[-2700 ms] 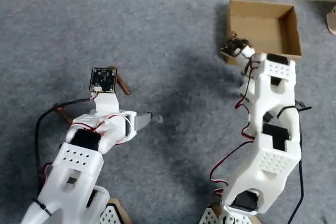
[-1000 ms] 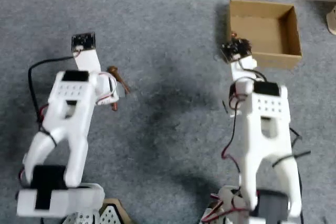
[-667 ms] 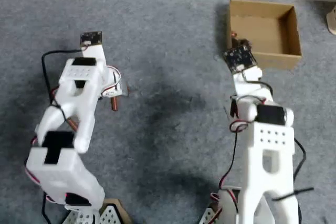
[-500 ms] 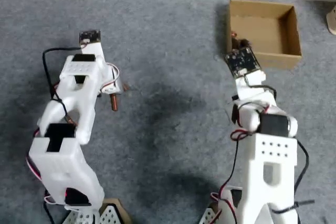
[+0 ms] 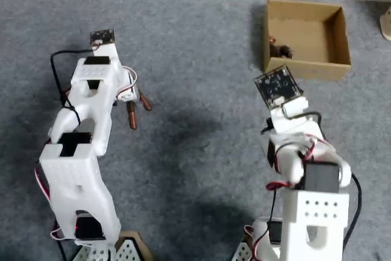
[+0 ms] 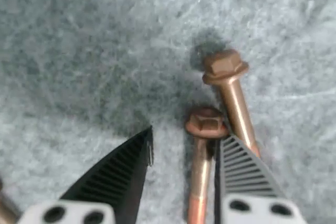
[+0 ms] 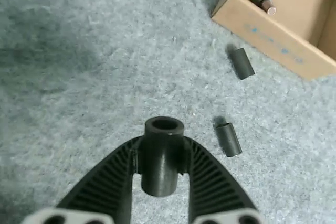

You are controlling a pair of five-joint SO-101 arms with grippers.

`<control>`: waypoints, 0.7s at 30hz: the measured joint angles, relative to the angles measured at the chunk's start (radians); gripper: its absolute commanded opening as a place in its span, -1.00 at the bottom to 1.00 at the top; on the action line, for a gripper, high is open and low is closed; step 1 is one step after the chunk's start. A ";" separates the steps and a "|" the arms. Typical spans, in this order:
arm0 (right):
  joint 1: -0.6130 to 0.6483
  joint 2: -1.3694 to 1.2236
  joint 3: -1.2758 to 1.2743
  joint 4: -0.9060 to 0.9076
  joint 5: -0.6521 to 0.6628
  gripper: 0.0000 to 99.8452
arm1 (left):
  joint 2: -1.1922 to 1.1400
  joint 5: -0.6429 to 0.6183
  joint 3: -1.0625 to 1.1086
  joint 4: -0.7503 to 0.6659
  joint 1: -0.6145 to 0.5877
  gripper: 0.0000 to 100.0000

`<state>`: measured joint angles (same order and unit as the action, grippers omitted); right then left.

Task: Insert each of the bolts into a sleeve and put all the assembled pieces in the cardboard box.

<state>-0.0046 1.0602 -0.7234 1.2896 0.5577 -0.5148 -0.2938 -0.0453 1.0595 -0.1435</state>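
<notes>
Left end effector (image 6: 185, 136) has swung over two copper hex bolts (image 6: 233, 98) on the grey surface (image 5: 201, 59), jaws apart, seemingly straddling one. Right end effector (image 7: 163, 148), withdrawn from the brown cardboard box (image 5: 303, 5), clamps a black cylindrical sleeve (image 7: 164, 169), so insertion looks next.

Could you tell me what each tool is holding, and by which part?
Right tool: black sleeve, gripped around its side wall. Left tool: open, holding nothing.

text: none legible | cardboard box (image 7: 273, 38) outer wall: small blue print, too blurred to read
</notes>
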 measured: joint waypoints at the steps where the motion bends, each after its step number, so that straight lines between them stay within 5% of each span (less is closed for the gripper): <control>1: 0.009 0.023 0.000 0.009 0.000 -0.99 | -0.009 -0.012 -0.008 0.002 0.000 -0.64; 4: 0.011 0.104 0.000 0.017 -0.029 -0.99 | -0.020 -0.044 -0.025 0.003 0.000 -0.69; 8: 0.068 0.235 -0.006 0.017 -0.080 -0.99 | -0.021 -0.060 -0.037 0.018 0.025 -1.00; 21: 0.252 0.520 -0.393 -0.190 -0.150 -0.99 | -0.023 -0.060 -0.043 0.031 0.137 -0.89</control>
<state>0.2470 1.5804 -1.1162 1.0994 0.4074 -0.5378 -0.3537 -0.0882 1.0902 -0.0069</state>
